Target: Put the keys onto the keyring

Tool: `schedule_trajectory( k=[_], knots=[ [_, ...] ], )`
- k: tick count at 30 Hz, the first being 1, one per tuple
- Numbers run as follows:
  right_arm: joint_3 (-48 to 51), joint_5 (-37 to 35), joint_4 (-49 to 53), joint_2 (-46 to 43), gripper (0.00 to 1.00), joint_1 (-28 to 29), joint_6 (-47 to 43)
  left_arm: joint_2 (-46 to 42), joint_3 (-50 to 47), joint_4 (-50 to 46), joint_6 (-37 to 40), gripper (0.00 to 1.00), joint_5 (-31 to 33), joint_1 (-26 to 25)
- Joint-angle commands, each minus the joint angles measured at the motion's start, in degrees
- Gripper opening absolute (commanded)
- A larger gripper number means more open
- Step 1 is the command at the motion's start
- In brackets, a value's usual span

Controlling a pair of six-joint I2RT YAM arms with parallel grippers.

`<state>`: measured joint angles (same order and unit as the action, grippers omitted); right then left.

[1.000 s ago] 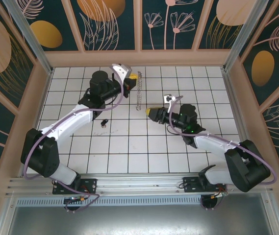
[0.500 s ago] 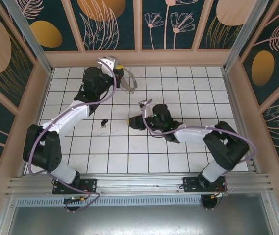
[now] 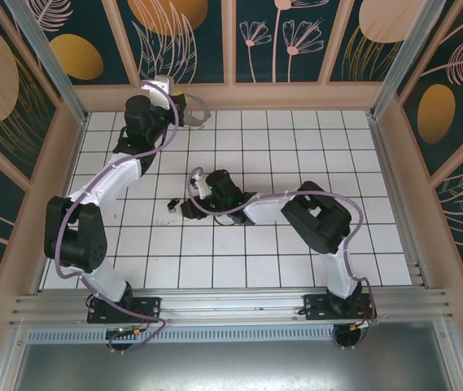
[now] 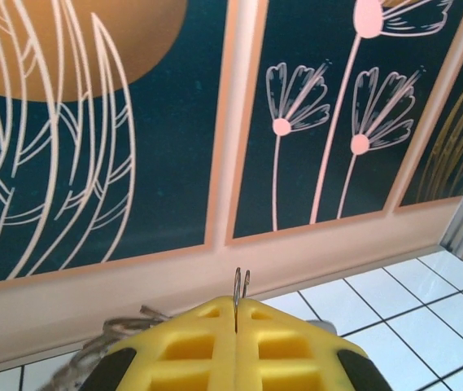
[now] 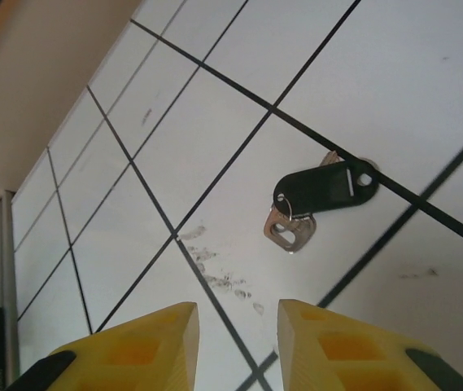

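The keys (image 5: 321,195), a black oval tag with a small silvery key on a thin ring, lie flat on the white tiles; from above they are a tiny dark piece (image 3: 172,204). My right gripper (image 5: 238,326) hovers open just short of them, nothing between its yellow fingers, and reaches far left across the table (image 3: 187,208). My left gripper (image 4: 237,305) is raised near the back wall (image 3: 182,104) and shut on the keyring (image 4: 242,283), whose thin wire pokes up between the pads. The rest of the silvery loop hangs to the gripper's right (image 3: 202,112).
The peach back wall (image 4: 312,252) with dark floral panels stands close in front of the left gripper. Dark smudges (image 5: 224,279) mark the tile between the right gripper and the keys. The right arm (image 3: 296,208) lies stretched across the table's middle.
The left arm swung back and left toward the wall, carrying the keyring. The right arm swept left across the table to the keys, and its jaws narrowed.
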<state>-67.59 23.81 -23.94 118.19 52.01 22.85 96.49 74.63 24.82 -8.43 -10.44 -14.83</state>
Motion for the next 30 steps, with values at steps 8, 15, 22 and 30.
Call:
schedule_trajectory(
  k=[8,15,22,30],
  knots=[
    [-12.8,-1.3,8.9,8.7,0.3,2.2,-1.5,1.4,3.6,3.0,-3.1,0.0,-2.8,2.0],
    [-16.7,-1.0,11.5,11.8,0.28,2.5,-1.3,2.9,3.8,3.8,-3.9,0.0,-3.5,2.5],
    [-17.8,-1.5,12.2,13.0,0.28,2.6,-1.0,2.8,3.3,4.7,-4.4,0.0,-4.3,2.9],
    [-17.5,-3.0,12.4,12.8,0.28,2.7,0.0,3.2,3.3,5.5,-5.4,0.0,-5.0,3.1]
  ],
)
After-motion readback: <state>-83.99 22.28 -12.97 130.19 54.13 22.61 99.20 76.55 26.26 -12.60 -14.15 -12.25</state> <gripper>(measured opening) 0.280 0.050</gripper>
